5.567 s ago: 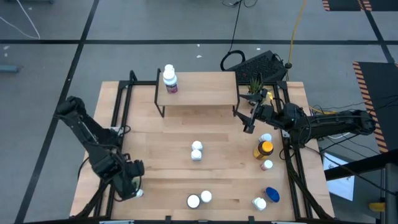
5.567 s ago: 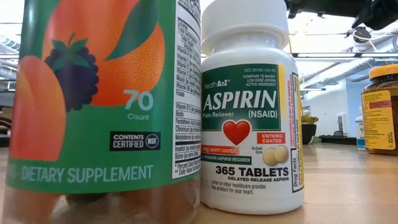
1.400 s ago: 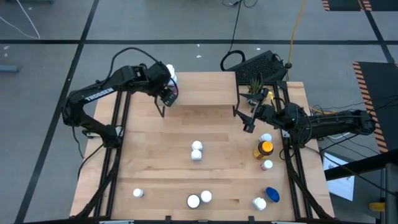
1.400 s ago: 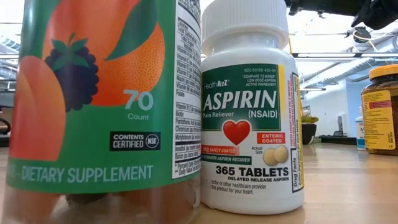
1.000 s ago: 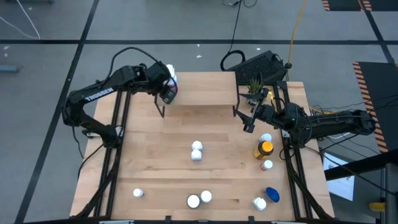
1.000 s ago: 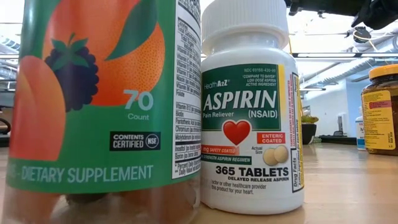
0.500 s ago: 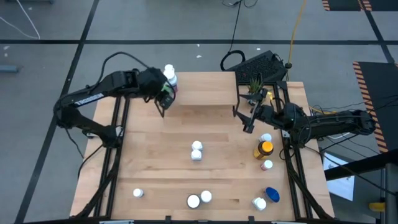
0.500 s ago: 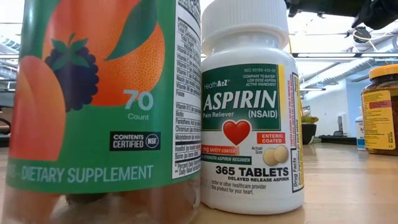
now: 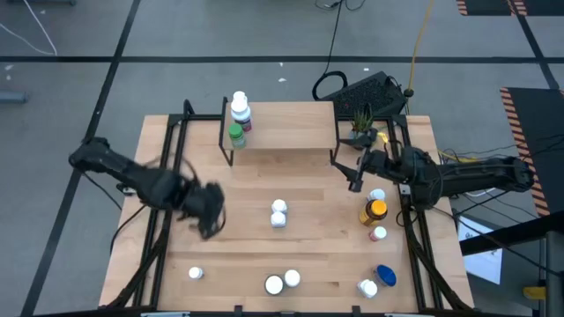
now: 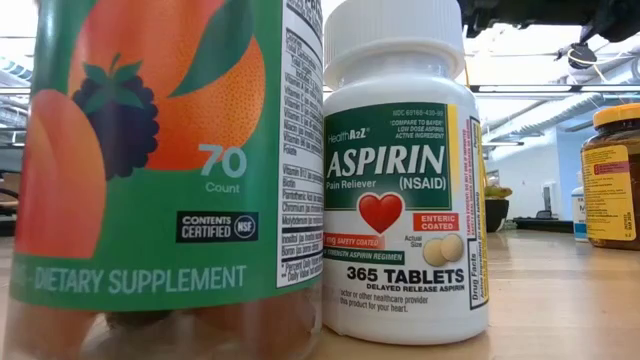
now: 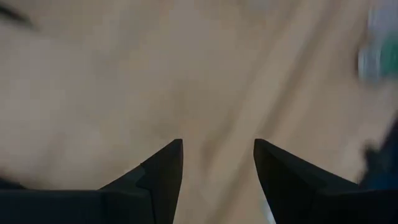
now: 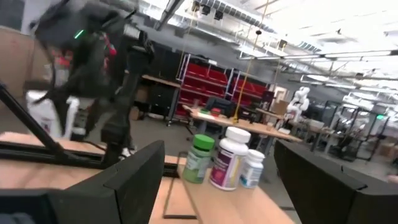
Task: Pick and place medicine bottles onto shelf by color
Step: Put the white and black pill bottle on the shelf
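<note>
High view: L arm swung out over mid-table, nothing carried.
L gripper [image 9: 210, 220]: fingers [image 11: 163, 171] spread apart, gap empty, bare tabletop [image 9: 308, 229] under it.
R gripper [image 9: 354, 176]: jaws spread wide, empty, parked just past the shelf's [image 9: 291, 123] R end, waiting.
Shelf load: green bottle [image 9: 235, 135], pink-labelled white bottle [image 9: 242, 116], small white bottle [image 9: 239, 98], all bunched at the shelf end nearer L gripper, well away from it.
Step (judged): green one looks placed; L arm is between picks.
Candidates: white pair [image 9: 278, 213] beyond L fingertips, mid-table; lone white cap [image 9: 196, 273] nearer the table's front edge, on L gripper's own side.
R side stock: amber bottle [image 9: 374, 211], blue-capped bottle [image 9: 384, 276], near R gripper.
Next move needs: pick one bottle, centre the open jaws over its cap, descend w/o bumping its neighbour.
</note>
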Controlling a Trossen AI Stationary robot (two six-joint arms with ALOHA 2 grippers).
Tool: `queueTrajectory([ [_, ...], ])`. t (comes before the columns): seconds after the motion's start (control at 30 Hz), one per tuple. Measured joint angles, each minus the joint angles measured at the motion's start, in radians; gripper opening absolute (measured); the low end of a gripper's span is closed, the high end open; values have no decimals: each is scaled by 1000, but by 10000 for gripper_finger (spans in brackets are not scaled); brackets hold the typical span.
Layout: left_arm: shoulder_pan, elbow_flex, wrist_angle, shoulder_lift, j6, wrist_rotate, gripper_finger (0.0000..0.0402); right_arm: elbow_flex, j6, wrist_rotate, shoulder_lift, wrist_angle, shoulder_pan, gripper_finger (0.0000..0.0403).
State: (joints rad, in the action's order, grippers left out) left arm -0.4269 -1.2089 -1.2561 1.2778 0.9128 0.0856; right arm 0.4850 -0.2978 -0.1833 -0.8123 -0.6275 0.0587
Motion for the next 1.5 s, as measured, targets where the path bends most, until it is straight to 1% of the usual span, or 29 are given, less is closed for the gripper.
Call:
queueTrajectory([
  [0.13, -174, 128, 115, 0, 181, -107, 200, 0, 50, 1, 26, 20, -17, 299],
  [0.27, -304, 219, 266, 0, 302, -122, 200, 0, 55, 1, 29, 20, -28, 299],
  [0.33, -349, 262, 343, 0, 316, -108, 200, 0, 45, 1, 29, 22, -28, 299],
  [0.4, -385, 304, 410, 0, 296, -87, 200, 0, 33, -2, 29, 31, -27, 299],
  [0.5, -426, 360, 486, 1, 293, -90, 200, 0, 5, -31, 29, 38, -26, 299],
  [0.57, -442, 387, 525, 1, 337, -102, 200, 0, -8, -54, 29, 39, -26, 299],
  [0.67, -457, 412, 586, 1, 439, -131, 200, 0, -22, -56, 29, 41, -26, 299],
  [0.73, -466, 416, 613, 1, 509, -138, 200, 0, -26, -56, 29, 38, -26, 299],
  [0.87, -466, 416, 660, 1, 596, -142, 200, 0, -25, -56, 29, 34, -26, 299],
  [0.97, -466, 416, 658, 15, 627, -141, 200, 0, -27, -56, 29, 34, -26, 299],
  [1.07, -470, 416, 604, 40, 595, -133, 200, 0, -33, -55, 29, 34, -26, 299],
  [1.17, -470, 413, 509, 51, 562, -85, 200, 0, -51, -52, 29, 34, -26, 299],
  [1.27, -469, 418, 427, 55, 562, -55, 200, 0, -61, -52, 29, 23, -26, 299],
  [1.33, -464, 416, 442, 54, 563, -13, 200, 0, -64, -52, 29, 11, -26, 299],
  [1.43, -453, 416, 468, 54, 590, 95, 200, 0, -80, -51, 29, 2, -26, 299],
  [1.5, -444, 415, 501, 54, 581, 151, 200, 0, -86, -51, 29, 2, -26, 299],
])
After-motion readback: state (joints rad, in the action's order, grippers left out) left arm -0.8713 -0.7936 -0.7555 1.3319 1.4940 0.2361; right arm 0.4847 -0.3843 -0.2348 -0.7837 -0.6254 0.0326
